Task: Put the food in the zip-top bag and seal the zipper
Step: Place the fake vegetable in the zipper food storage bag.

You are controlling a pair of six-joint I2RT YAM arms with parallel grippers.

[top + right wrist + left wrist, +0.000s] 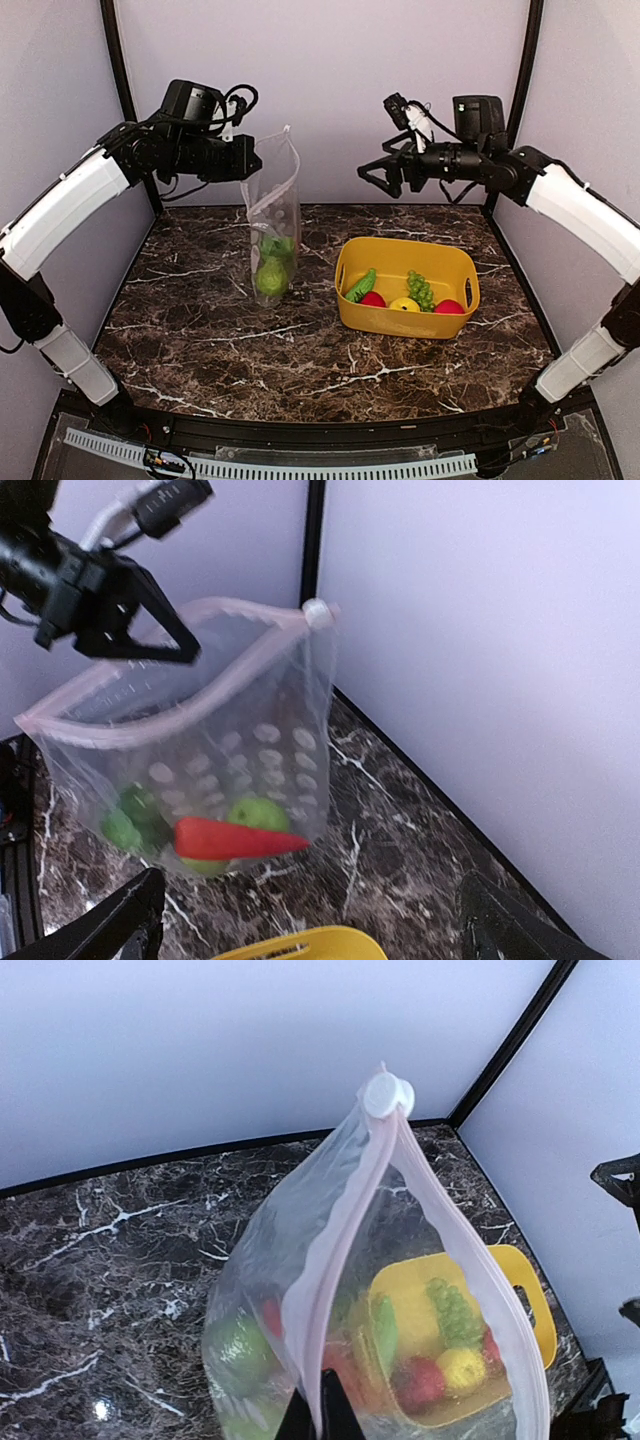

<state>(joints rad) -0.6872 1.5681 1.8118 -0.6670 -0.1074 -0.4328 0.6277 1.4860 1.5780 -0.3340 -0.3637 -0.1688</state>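
Left pincer (252,160) is clamped shut on the bag (272,215) at its mouth edge, holding it upright so the top gapes for loading. To its right the right pincer (372,180) hovers, spread wide and empty. Clear and dotted, the bag has its pink zipper (335,1260) unsealed; a carrot (240,838) and green pieces (130,820) lie at its bottom. More food (405,297) waits in the yellow basket (345,285).

Free: zip-top bag (272,215) mouth; left gripper (256,160) blocks one corner.
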